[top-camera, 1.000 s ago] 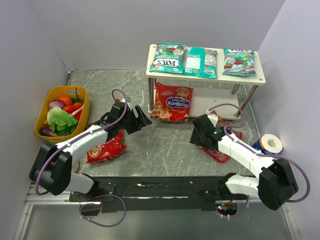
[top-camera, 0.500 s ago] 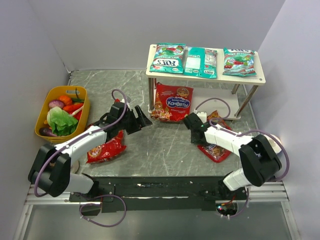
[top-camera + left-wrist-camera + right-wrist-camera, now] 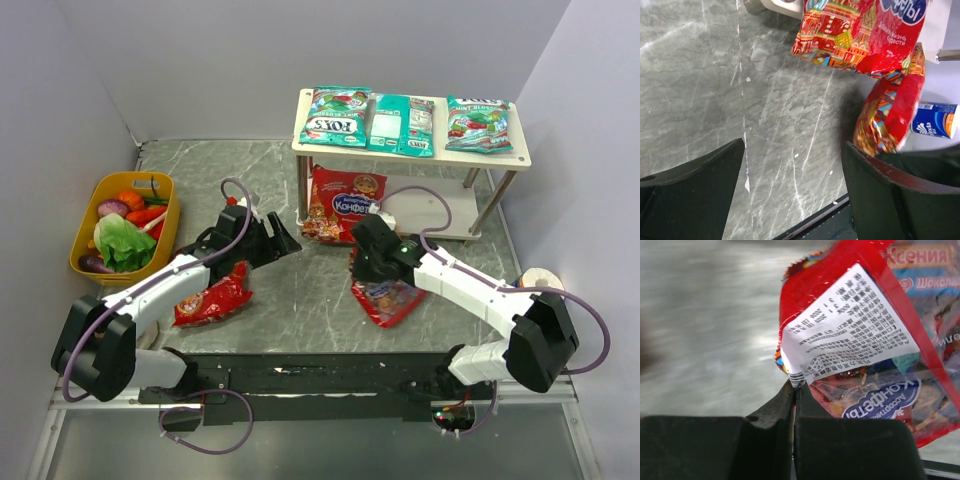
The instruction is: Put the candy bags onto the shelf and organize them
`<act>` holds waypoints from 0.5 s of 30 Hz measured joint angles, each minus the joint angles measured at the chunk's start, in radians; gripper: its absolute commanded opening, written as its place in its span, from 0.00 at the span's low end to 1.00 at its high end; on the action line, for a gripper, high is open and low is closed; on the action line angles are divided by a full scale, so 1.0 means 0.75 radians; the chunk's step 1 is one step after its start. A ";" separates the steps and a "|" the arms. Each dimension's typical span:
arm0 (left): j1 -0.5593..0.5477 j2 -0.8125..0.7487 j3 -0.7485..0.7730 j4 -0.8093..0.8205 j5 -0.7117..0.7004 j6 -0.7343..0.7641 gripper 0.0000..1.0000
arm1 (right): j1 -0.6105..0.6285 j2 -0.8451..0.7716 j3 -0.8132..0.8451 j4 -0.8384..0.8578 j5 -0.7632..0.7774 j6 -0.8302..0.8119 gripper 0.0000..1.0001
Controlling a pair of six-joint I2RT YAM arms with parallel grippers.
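Here the right gripper [image 3: 368, 262] pinches a glossy red plastic candy packet with a blue label [image 3: 386, 297] at the centre of the overhead frame, over the grey marbled tabletop [image 3: 300, 300].
In the right wrist view its black fingers [image 3: 771, 410] are pressed shut on the packet's edge, just below a white printed sticker [image 3: 850, 325]. The left gripper [image 3: 285, 243], left of centre, stands wide apart and holds nothing. Three teal-green glossy packets [image 3: 402, 124] lie side by side on the top board of the pale two-tier shelf [image 3: 520, 158] at upper right. A second red packet [image 3: 345, 205] leans at its lower tier. A third red packet [image 3: 212, 298] lies at lower left, under the left arm.
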 measured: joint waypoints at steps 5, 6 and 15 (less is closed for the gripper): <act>0.000 -0.001 -0.003 -0.004 0.005 0.014 0.87 | 0.045 0.081 0.174 -0.002 -0.059 0.091 0.81; 0.000 0.001 -0.003 -0.004 0.005 0.016 0.88 | 0.044 0.095 0.198 -0.004 -0.050 0.092 0.83; -0.004 0.065 -0.048 0.039 0.090 0.015 0.91 | -0.095 -0.122 -0.005 -0.022 0.029 0.085 0.88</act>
